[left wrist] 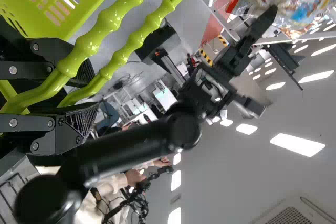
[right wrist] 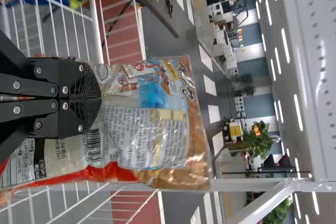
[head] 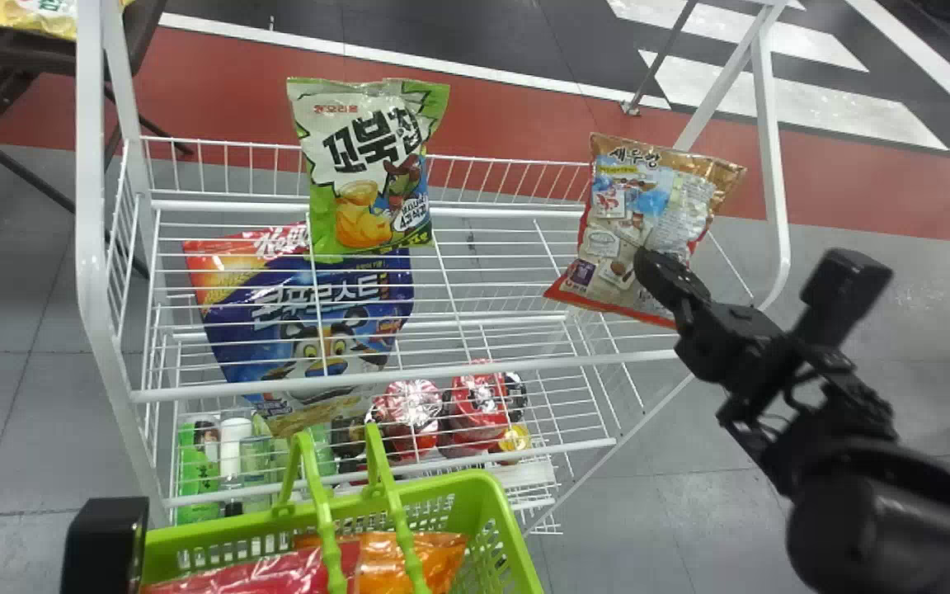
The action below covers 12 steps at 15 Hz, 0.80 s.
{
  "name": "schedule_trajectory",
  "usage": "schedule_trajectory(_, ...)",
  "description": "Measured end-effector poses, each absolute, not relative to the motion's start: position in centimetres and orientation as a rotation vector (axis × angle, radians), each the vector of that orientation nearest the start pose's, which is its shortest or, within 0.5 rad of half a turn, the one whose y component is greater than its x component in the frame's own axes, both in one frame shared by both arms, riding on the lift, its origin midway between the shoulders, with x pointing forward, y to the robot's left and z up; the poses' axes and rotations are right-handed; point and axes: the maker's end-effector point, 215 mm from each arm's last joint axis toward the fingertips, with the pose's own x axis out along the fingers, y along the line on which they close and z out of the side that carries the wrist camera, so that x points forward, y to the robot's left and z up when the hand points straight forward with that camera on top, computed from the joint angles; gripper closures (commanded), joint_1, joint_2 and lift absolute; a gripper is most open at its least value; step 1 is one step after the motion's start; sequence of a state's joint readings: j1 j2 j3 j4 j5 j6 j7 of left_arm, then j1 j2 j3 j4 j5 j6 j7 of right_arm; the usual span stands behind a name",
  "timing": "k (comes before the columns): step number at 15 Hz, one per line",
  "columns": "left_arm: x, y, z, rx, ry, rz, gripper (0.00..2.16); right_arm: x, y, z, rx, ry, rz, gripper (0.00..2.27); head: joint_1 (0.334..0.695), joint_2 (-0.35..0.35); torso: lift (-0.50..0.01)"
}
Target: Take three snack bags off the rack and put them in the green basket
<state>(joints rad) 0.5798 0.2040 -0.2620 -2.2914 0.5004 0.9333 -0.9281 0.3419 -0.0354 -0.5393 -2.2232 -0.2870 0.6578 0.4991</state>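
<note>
In the head view, my right gripper (head: 658, 285) is at the rack's right end, on the lower part of a brown-and-red snack bag (head: 640, 206). In the right wrist view my right gripper (right wrist: 97, 98) has its fingers together, pinching that bag (right wrist: 157, 129). The left arm's black end, my left gripper (head: 104, 544), is at the bottom left beside the green basket (head: 491, 503), which holds a red bag (head: 252, 577) and an orange bag (head: 434, 554). In the left wrist view my left gripper (left wrist: 79, 94) is closed around the basket's handles (left wrist: 107, 24).
A green-and-white snack bag (head: 372, 165) stands on the white wire rack (head: 475, 367), with a blue cereal bag (head: 302, 313) near it. Red-lidded cups (head: 409, 412) and bottles (head: 236, 450) are on a lower shelf. A dark table (head: 46, 62) is at the back left.
</note>
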Motion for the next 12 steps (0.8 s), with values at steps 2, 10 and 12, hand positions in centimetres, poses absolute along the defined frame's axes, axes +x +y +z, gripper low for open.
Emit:
schedule_trajectory(2,16.7,-7.1,-34.3,-0.705,0.705,-1.41,0.92,40.1,-35.6,-30.8,0.277,0.261,0.165,2.25,0.695,-0.35,-0.02)
schedule_trajectory(10,17.5,-6.5,-33.0,-0.75,0.642,-1.389,0.92,25.9,-22.5,-36.7,0.807,0.741,0.55,2.25,0.695,-0.35,-0.02)
schedule_trajectory(12,17.6,-6.6,-33.1,-0.749,0.639,-1.383,0.92,23.2,-20.3,-36.5,0.862,0.828,0.604,2.25,0.695,-0.35,-0.02)
